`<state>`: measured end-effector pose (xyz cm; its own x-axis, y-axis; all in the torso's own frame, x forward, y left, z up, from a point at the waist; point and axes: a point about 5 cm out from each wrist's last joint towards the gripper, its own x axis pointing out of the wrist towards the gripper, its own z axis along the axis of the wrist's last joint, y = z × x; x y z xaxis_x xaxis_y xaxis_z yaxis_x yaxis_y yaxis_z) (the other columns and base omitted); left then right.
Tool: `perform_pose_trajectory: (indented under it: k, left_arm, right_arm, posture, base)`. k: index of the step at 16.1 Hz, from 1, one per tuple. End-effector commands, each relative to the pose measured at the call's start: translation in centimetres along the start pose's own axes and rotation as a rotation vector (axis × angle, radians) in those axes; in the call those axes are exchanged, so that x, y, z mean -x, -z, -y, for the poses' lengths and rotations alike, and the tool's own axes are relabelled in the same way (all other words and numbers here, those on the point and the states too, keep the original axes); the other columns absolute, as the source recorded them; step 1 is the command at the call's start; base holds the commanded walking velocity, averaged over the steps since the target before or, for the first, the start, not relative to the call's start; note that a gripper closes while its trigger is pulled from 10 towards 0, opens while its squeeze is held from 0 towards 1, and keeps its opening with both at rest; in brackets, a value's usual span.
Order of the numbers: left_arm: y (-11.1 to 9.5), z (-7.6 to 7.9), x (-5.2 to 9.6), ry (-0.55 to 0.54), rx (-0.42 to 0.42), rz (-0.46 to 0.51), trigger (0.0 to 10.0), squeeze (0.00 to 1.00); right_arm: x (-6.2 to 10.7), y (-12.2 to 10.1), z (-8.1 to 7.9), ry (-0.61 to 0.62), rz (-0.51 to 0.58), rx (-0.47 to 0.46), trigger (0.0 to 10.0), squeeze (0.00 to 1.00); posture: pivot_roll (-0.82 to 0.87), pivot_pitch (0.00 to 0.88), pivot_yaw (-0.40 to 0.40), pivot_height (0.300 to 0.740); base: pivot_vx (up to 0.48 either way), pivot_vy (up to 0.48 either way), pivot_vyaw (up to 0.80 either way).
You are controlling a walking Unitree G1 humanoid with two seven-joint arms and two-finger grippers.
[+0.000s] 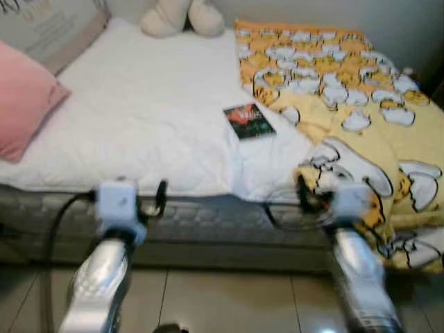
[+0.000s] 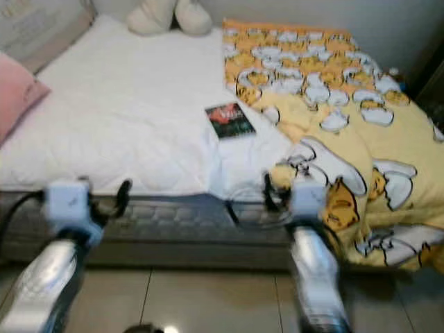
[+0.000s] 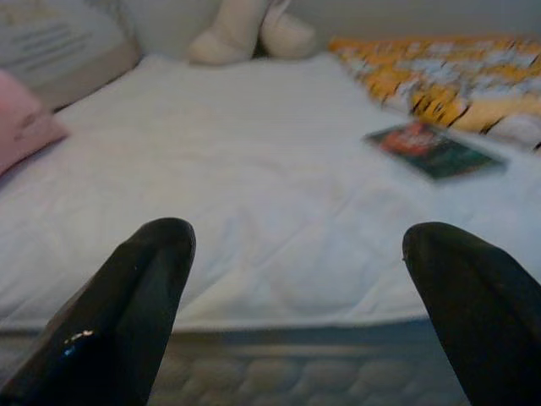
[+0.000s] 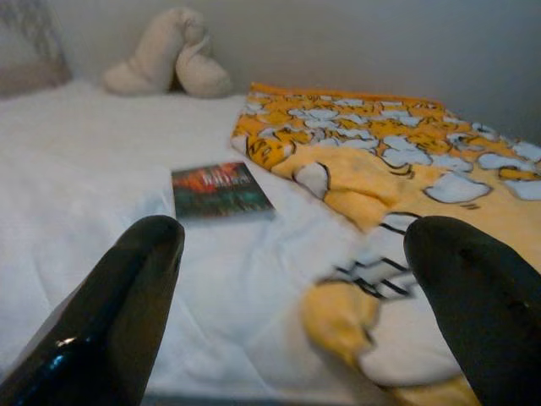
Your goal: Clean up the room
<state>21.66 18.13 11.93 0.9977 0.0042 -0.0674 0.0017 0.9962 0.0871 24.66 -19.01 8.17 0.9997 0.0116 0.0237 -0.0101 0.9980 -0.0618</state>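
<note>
A dark book (image 1: 249, 121) with a red and green cover lies flat on the white bed (image 1: 139, 118), near the middle. A yellow and orange cartoon blanket (image 1: 347, 104) is rumpled over the bed's right side and hangs off the front corner. My left gripper (image 3: 296, 279) is open, held at the bed's front edge facing the white sheet. My right gripper (image 4: 292, 288) is open too, held at the front edge where the blanket (image 4: 380, 194) spills over, with the book (image 4: 220, 190) lying beyond its fingers.
A pink pillow (image 1: 24, 107) and a grey printed pillow (image 1: 55, 28) rest at the bed's left end. A cream plush toy (image 1: 182, 16) sits against the far wall. Grey mattress side (image 1: 208, 222) and tiled floor (image 1: 222, 298) lie below my arms.
</note>
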Motion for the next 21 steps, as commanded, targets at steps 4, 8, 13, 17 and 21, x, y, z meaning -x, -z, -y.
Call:
perform_pose_trajectory:
  k: [4,8,13,17,21]
  left_arm:
    - [-0.5,0.1,1.0,0.031,0.005,-0.022,10.0,1.00]
    - [-0.8,0.8,0.5,0.018,0.025,-0.005,10.0,1.00]
    - [-3.6,1.4,-1.8,0.030,-0.046,0.146,10.0,0.00]
    - [-3.8,2.1,-2.7,0.043,-0.022,0.150,10.0,0.00]
    - [-4.0,2.5,-3.1,0.069,-0.040,0.157,10.0,0.00]
  right_arm:
    - [2.6,-1.1,0.8,-0.070,-0.053,-0.015,10.0,1.00]
    - [1.3,-2.9,0.5,-0.054,-0.001,-0.022,10.0,1.00]
    - [-0.7,-3.6,0.6,0.022,0.022,0.046,10.0,0.00]
    - [-1.8,-3.1,0.0,0.061,0.025,0.005,10.0,0.00]
    - [-1.9,-2.3,-0.9,0.057,0.003,-0.021,10.0,0.00]
  posture:
    - [0.05,0.000,-0.060,0.727]
    - [0.05,0.000,-0.072,0.727]
    - [0.05,0.000,-0.068,0.727]
    - [0.04,0.000,-0.048,0.727]
    - [0.03,0.000,-0.035,0.727]
  base:
    - [0.000,0.000,0.00]
    - [0.000,0.000,0.00]
    - [0.355,0.000,0.00]
    - [0.480,0.000,0.00]
    - [0.480,0.000,0.00]
